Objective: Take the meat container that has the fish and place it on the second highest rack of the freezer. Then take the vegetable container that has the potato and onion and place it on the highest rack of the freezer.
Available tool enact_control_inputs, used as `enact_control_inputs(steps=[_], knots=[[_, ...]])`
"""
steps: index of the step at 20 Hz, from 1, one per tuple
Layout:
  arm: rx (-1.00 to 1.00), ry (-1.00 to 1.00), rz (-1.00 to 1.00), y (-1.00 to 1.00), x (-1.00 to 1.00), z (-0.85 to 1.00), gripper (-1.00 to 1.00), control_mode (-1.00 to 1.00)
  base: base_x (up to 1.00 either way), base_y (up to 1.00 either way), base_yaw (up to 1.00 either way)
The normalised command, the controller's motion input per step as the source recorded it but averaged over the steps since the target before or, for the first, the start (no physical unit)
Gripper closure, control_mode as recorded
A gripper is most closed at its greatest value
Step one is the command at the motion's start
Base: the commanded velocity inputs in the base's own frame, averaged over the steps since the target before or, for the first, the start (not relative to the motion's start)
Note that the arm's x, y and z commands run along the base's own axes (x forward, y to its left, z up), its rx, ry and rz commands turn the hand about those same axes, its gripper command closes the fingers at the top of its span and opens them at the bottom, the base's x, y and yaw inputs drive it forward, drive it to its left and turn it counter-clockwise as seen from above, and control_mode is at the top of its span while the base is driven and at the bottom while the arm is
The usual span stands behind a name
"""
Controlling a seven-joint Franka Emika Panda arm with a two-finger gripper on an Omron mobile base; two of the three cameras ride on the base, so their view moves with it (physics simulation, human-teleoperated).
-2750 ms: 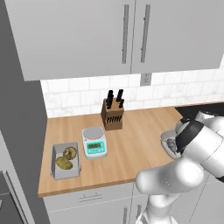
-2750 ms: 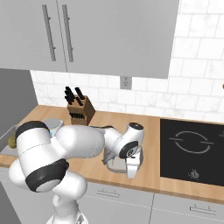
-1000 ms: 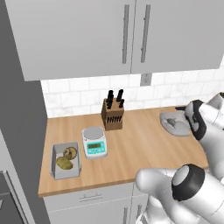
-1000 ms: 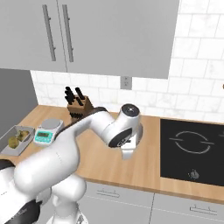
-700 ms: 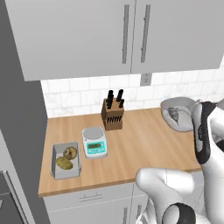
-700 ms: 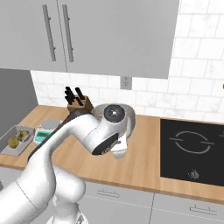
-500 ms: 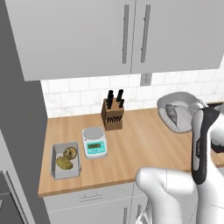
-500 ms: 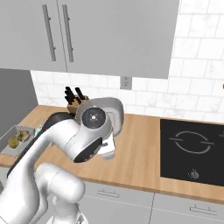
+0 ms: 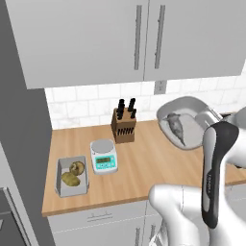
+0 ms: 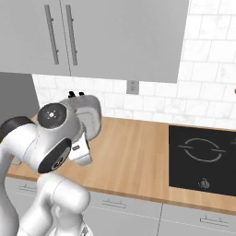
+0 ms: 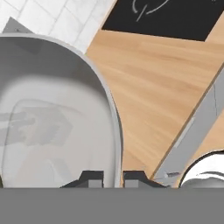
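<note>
Kitchen — wood counter (image 9: 144, 168), wall cabs (image 9: 120, 38), hob (image 10: 203, 156), knife block (image 9: 124, 126).

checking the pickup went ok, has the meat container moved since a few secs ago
Yes. The meat container, gripped at its rim by the gripper, is now lifted off the counter, higher and closer to the knife block.

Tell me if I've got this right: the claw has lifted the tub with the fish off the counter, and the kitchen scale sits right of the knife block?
Not quite: in the left base view the kitchen scale sits left of the knife block. The rest holds: the claw grips the tub, with the fish, above the counter.
</note>
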Motion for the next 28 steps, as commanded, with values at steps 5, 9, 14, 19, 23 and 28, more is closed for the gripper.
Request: enact_control_inputs(steps=[5,9,14,19,23,28], knots=[[0.04,0.40,0.02,0.60,-0.33,0.50,1.00,-1.00,0.00,0.00,0.00],[0.05,0.14,0.00,0.18,-0.70,0.13,1.00,-1.00,0.00,0.00,0.00],[0.00,0.00,0.00,0.00,-0.34,0.00,1.00,1.00,-0.60,0.00,0.00],[0.00,0.00,0.00,0.00,0.00,0.00,1.00,1.00,-0.59,0.22,0.42],[0.00,0.00,0.00,0.00,0.00,0.00,1.00,1.00,-0.02,0.31,0.64],[0.00,0.00,0.00,0.00,0.00,0.00,1.00,1.00,-0.10,0.38,0.65]])
